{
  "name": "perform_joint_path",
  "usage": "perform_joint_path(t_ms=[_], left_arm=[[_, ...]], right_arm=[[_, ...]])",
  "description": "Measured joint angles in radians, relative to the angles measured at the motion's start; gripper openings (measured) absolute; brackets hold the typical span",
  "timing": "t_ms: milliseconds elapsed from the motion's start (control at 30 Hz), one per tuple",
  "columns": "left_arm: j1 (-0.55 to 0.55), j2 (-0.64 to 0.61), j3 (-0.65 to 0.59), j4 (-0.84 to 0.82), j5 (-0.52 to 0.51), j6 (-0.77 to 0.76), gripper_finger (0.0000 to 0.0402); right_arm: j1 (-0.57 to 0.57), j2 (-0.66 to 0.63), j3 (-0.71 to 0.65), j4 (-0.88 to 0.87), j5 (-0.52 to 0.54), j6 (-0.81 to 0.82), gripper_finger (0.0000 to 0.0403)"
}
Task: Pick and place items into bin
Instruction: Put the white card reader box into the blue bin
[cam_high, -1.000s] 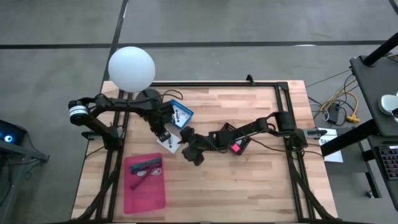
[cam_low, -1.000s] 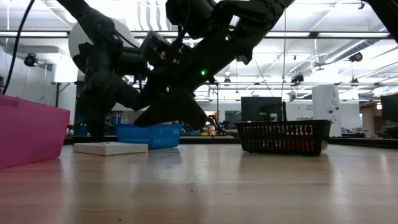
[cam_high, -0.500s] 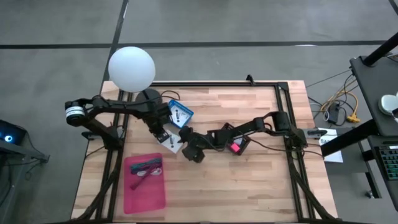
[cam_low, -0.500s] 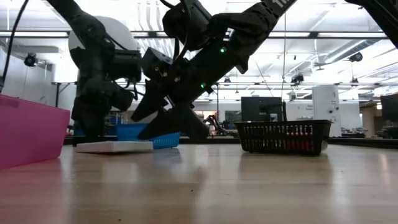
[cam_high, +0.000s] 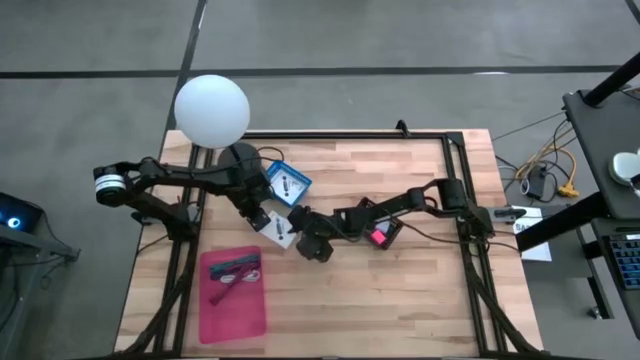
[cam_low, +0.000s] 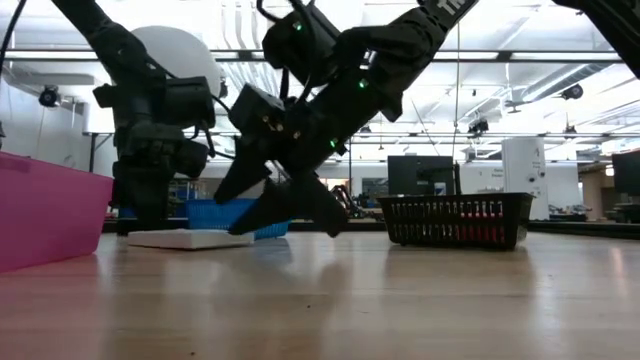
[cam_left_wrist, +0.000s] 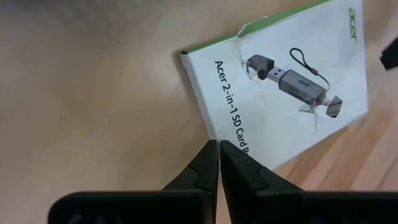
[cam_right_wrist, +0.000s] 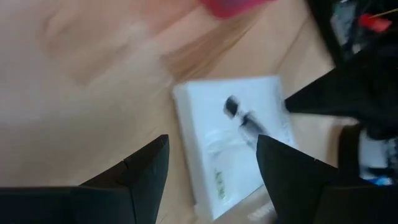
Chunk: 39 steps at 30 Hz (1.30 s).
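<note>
A white card box (cam_left_wrist: 280, 81) printed with a black card reader lies flat on the wooden table, left of centre (cam_high: 278, 231). My left gripper (cam_left_wrist: 219, 144) is shut and points steeply down at the box's long edge (cam_high: 258, 217). My right gripper (cam_right_wrist: 211, 177) is open and slants down toward the box from the table's right (cam_high: 301, 233). Its fingers stand on either side of the box's near end, and I cannot tell whether they touch it. A pink bin (cam_high: 236, 300) near the front left holds teal and magenta bundled cords and a white cable. My left gripper's shut fingertips (cam_left_wrist: 211, 152) meet the white box at its long edge (cam_left_wrist: 205, 124), near a corner, coming from above and pointing steeply down. The box lies flat on the table. Whether the tips sit on its top or beside the edge, I cannot tell.
A blue basket (cam_high: 292, 185) stands just behind the box. A black basket (cam_low: 455, 218) with something magenta inside sits under my right arm (cam_high: 382, 236). A white globe (cam_high: 211, 110) stands at the far left corner. Bare wood lies to the front and right.
My left gripper has sunk, still shut, down onto the box's end toward the table's left. My right gripper has rolled about its own axis while staying open beside the box.
</note>
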Motion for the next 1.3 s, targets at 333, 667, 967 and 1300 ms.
perform_joint_path(t_ms=[333,667,967,1300], left_arm=[[-0.001,0.002,-0.015,0.032,0.004,0.001,0.0000],[-0.001,0.003,-0.021,0.057,0.019,0.004,0.0000],[-0.004,0.003,-0.021,0.065,0.021,0.007,0.0000],[-0.007,0.010,-0.028,0.088,0.019,0.024,0.0000]], right_arm=[[-0.003,0.063,0.026,-0.010,0.019,-0.048,0.0228],[-0.008,0.085,0.080,-0.005,0.054,-0.071,0.0229],[-0.005,0.086,0.106,0.004,0.113,-0.038,0.0229],[-0.018,0.074,0.186,-0.006,0.269,0.002,0.0228]])
